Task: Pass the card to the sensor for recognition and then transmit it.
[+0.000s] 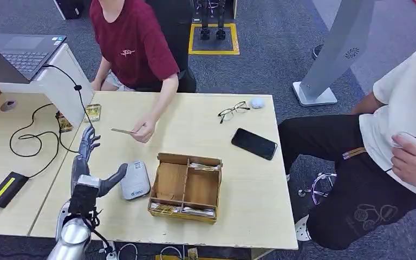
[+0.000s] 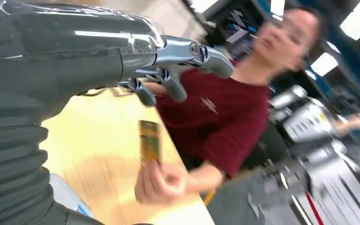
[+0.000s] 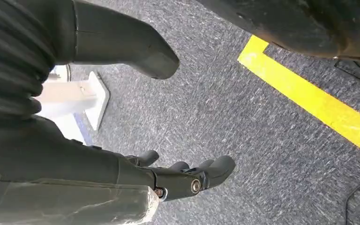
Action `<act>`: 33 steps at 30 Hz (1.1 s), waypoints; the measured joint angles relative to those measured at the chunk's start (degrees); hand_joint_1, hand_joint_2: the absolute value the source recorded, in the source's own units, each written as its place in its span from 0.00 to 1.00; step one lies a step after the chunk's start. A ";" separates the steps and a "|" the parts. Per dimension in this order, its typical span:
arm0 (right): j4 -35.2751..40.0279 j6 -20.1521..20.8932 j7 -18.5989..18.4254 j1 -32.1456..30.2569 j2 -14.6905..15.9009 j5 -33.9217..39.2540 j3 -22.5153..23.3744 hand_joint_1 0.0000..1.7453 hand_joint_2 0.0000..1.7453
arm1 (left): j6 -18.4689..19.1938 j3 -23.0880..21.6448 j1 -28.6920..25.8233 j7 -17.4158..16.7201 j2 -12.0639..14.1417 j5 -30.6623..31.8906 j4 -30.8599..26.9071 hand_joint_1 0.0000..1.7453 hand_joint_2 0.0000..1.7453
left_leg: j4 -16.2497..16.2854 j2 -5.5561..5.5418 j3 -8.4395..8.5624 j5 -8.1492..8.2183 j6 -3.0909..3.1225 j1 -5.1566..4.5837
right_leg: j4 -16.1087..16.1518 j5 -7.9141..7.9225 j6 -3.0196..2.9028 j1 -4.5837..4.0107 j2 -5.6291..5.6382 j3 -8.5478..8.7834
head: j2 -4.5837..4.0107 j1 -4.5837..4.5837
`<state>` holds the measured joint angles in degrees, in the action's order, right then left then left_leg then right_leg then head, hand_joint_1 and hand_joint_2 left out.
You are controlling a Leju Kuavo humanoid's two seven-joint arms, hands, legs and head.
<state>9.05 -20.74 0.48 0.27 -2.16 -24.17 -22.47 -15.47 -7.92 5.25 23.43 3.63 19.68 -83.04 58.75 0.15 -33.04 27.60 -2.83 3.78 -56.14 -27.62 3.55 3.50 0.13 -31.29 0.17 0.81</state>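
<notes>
Pale wood table point(image 1: 238, 216) carries everything here. The left hand point(image 1: 88, 149) is raised over its left part, fingers spread and thumb out to the side, holding nothing; the left wrist view shows the same splayed fingers point(image 2: 168, 82) pointing toward a person in a dark red shirt point(image 1: 132, 43) seated across the table. That person's hand point(image 1: 145, 130) pinches the card point(image 1: 122, 130) flat and edge-on above the tabletop, just beyond the robot's fingertips and apart from them. In the left wrist view the card point(image 2: 150, 140) appears yellowish, gripped from below by the person's fingers.

Just right of the robot's thumb lies a grey sensor point(image 1: 135, 180), flat on the table. Right beside it stands an open cardboard box point(image 1: 185, 187) with dividers, some small items along its front and back compartments. Further right lie a black phone point(image 1: 254, 143), a pair of glasses point(image 1: 233, 111) and a small white object point(image 1: 257, 102) near the far edge. A small yellowish packet point(image 1: 92, 112) sits near the far left corner.

On the adjoining desk to the left, a laptop point(image 1: 19, 51) rests on a white stand, with a black cable point(image 1: 32, 135) looping down to a black adapter point(image 1: 6, 188).

A second person in a white shirt and black trousers point(image 1: 401, 124) sits at the table's right side.

The right hand point(image 3: 187, 178) hangs over grey carpet beside a yellow floor line point(image 3: 309, 103), fingers loosely apart and empty.
</notes>
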 joint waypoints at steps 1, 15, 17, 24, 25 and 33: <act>0.00 0.00 0.04 0.00 0.00 0.04 0.02 0.00 1.00 | 0.04 -0.28 -0.24 0.19 0.17 0.61 -0.50 0.00 1.00 | 0.00 0.00 0.00 0.00 0.00 0.00 | 0.00 0.00 0.00 0.00 0.00 0.00 | 0.00 -0.02; -0.02 0.28 0.20 -0.02 0.00 0.13 0.63 0.00 1.00 | -1.11 -6.77 -5.57 2.84 3.80 12.74 -7.95 0.00 1.00 | 0.00 -0.01 -0.02 0.00 0.00 0.00 | 0.01 -0.01 0.01 0.00 -0.02 0.01 | 0.00 -0.04; -0.02 0.52 0.20 -0.02 0.00 0.11 0.83 0.00 1.00 | -2.65 -12.17 -7.58 5.05 6.53 18.59 -10.33 0.00 1.00 | 0.00 -0.02 0.00 -0.02 0.00 0.00 | 0.01 0.00 0.01 0.00 -0.03 0.02 | 0.00 -0.04; -0.02 0.72 0.11 0.01 0.00 -0.22 0.85 0.00 1.00 | -5.22 -17.72 -7.93 3.23 9.39 26.63 -12.08 0.00 1.00 | 0.00 -0.02 0.00 -0.02 0.00 0.00 | 0.00 0.00 0.00 0.01 -0.04 0.01 | 0.00 -0.02; -0.02 0.79 0.04 0.01 0.00 -0.26 0.85 0.00 1.00 | -5.40 -18.42 -7.92 3.23 9.90 27.07 -11.88 0.00 1.00 | 0.00 -0.02 0.00 -0.02 0.00 0.00 | 0.00 0.00 0.00 0.01 -0.03 0.01 | 0.00 -0.02; 0.00 0.87 -0.46 0.02 0.00 -0.31 0.85 0.00 1.00 | -6.08 -21.75 -7.59 0.89 12.15 31.19 -10.77 0.00 1.00 | 0.00 -0.02 0.00 -0.02 0.00 -0.01 | 0.01 0.00 0.01 0.01 -0.03 0.02 | 0.00 -0.02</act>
<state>9.05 -19.87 0.02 0.28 -2.16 -24.48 -21.62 -21.55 -29.66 -2.34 24.32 15.78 50.87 -93.81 58.75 0.13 -33.04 27.58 -2.83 3.77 -56.14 -27.62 3.55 3.50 0.10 -31.27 0.17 0.79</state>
